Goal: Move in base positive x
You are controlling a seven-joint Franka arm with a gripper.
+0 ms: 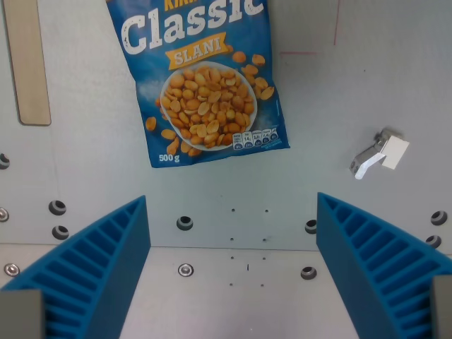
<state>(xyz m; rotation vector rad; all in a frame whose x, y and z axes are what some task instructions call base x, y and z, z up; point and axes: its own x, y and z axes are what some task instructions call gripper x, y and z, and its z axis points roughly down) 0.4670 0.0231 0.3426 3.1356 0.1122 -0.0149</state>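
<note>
Wrist view: blue ribbed fingers [233,275] hang wide apart and empty over the grey surface [353,85], suited to a plain move along base x. A peanut bag [205,85] lies flat ahead, a small white clip [379,154] toward the wrist view's right.

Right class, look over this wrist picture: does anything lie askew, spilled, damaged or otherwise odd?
The peanut bag lies tilted, its edges not square with the grey table, but it looks intact with nothing spilled. A small white clip-like piece lies loose at the wrist view's right. The open gripper holds nothing.
</note>
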